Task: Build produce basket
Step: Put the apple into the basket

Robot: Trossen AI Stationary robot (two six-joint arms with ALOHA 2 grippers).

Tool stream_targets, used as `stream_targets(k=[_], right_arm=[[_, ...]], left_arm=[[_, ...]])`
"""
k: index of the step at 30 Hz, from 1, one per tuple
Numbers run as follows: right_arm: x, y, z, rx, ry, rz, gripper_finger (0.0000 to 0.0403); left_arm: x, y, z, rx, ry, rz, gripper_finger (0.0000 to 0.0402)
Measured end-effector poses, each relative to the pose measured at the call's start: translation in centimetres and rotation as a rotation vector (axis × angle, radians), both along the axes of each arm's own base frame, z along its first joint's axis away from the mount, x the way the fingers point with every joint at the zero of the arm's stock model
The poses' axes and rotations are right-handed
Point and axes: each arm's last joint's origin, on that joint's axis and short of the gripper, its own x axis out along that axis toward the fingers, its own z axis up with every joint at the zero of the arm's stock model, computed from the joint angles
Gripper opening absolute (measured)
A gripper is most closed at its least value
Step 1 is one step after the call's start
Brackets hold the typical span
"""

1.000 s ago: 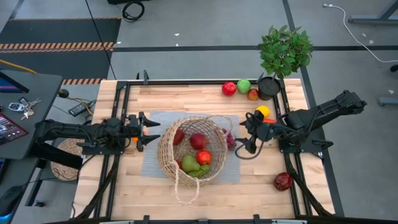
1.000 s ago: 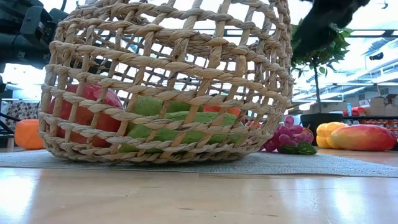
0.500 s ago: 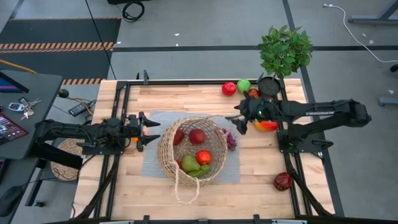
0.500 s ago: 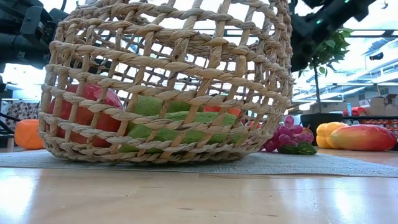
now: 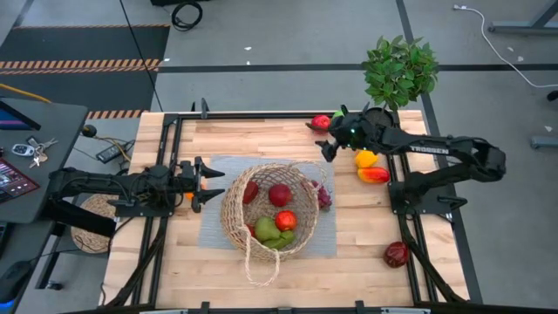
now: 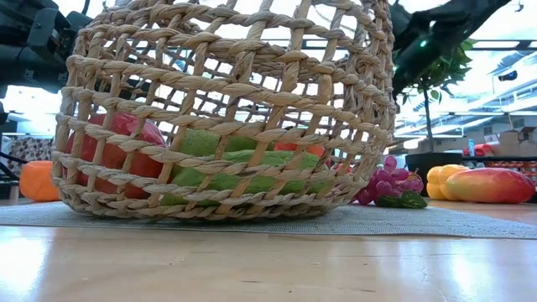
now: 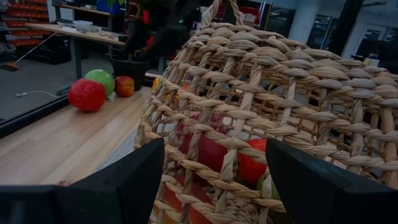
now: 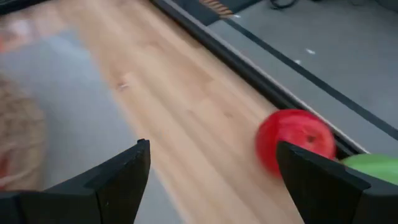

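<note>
The tan wicker basket stands on a grey mat at the table's middle, with red, dark red and green produce inside. My left gripper waits open just left of the basket, beside an orange piece. My right gripper hovers open near the far edge, close to a red apple. That apple rests on the wood beside a green one. Purple grapes lie against the basket's right side.
A yellow pepper and a red-orange mango lie right of the basket, under my right arm. A dark red piece sits near the right near corner. A potted plant stands at the far right corner.
My right gripper has swung from beside the grapes and the mango toward the table's far edge, ending next to the red apple. The mango, covered by the arm before, now shows. My left arm and the basket have kept still.
</note>
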Motion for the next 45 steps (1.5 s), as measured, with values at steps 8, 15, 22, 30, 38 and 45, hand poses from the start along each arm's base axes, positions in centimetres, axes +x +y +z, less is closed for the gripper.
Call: stream_targets(k=[8, 15, 22, 30, 38, 45], right_arm=[[2.0, -3.8, -2.8, -0.091, -0.013, -0.148, 0.0349], [2.5, -6.0, -4.2, -0.093, 0.038, -0.198, 0.0392], [4.2, -8.7, -4.2, -0.024, 0.134, -0.274, 0.0391], [5.1, -11.5, -5.9, 0.094, 0.279, -0.351, 0.0398], [5.4, -12.3, -8.0, 0.166, 0.309, -0.327, 0.0397], [5.3, -12.1, -7.7, 0.172, 0.314, -0.267, 0.0387]], left_arm=[[0.0, 0.0, 0.0, 0.000, 0.000, 0.000, 0.0286], [0.0, 0.0, 0.0, 0.000, 0.000, 0.000, 0.0286], [0.0, 0.0, 0.0, 0.000, 0.000, 0.000, 0.0286], [0.0, 0.0, 0.0, 0.000, 0.001, 0.000, 0.0286], [0.0, 0.0, 0.0, 0.000, 0.000, 0.000, 0.0286], [0.0, 0.0, 0.0, 0.000, 0.000, 0.000, 0.0286]])
